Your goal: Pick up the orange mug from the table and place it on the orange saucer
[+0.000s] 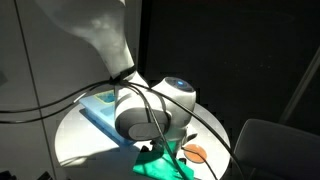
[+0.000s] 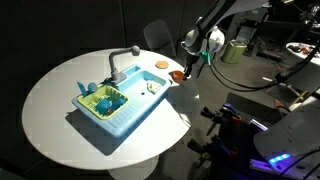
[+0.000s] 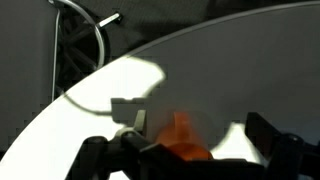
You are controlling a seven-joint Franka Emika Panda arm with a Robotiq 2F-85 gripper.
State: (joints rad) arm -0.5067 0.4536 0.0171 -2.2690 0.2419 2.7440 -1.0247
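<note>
The fingers (image 3: 100, 158) are spread wide and grip nothing, low over the white table (image 2: 55, 95) near its edge. The orange mug (image 3: 186, 140) sits in the gap between them, blurred in the wrist view and, as far as can be seen, touching neither finger. In an exterior view the orange saucer (image 2: 160, 65) lies flat just beside the fingers, with the blue tray (image 2: 125, 122) farther off.
</note>
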